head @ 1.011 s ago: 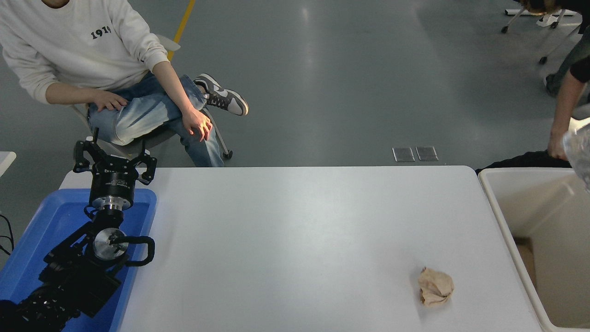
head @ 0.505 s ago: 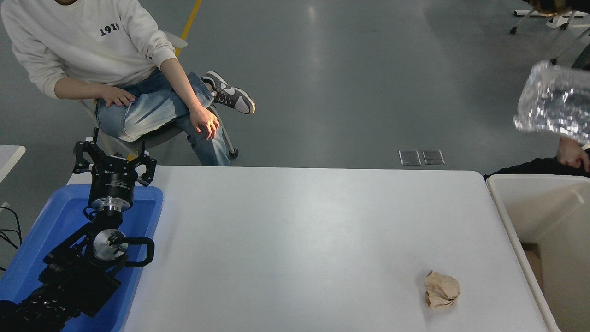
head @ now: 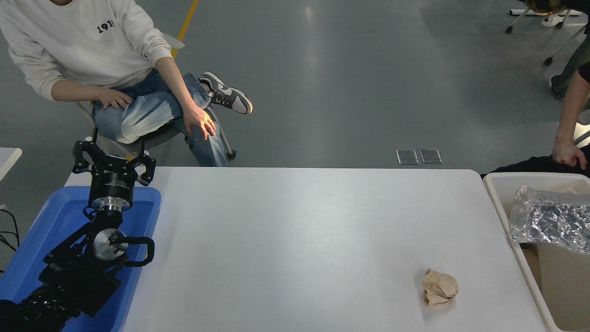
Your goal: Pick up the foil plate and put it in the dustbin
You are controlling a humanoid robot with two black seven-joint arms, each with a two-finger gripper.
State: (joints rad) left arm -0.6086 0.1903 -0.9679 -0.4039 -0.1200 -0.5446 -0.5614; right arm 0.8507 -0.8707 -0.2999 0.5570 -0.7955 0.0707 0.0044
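Observation:
The shiny, crinkled foil plate shows at the right edge, inside the outline of the cream dustbin, at about the height of its rim. No gripper shows on it; whether anything holds it is hidden past the picture's edge. My right arm is out of view. My left arm is parked at the lower left over the blue tub, and its gripper points away from me with its fingers spread, empty.
A small crumpled brown paper ball lies on the white table near the front right. The blue tub stands at the left edge. One person sits at the far left; another person's hand is just behind the dustbin.
The foil plate was high at the right edge half a second ago; it has since come down into the dustbin's opening. The view shifted a little. My left arm has not moved.

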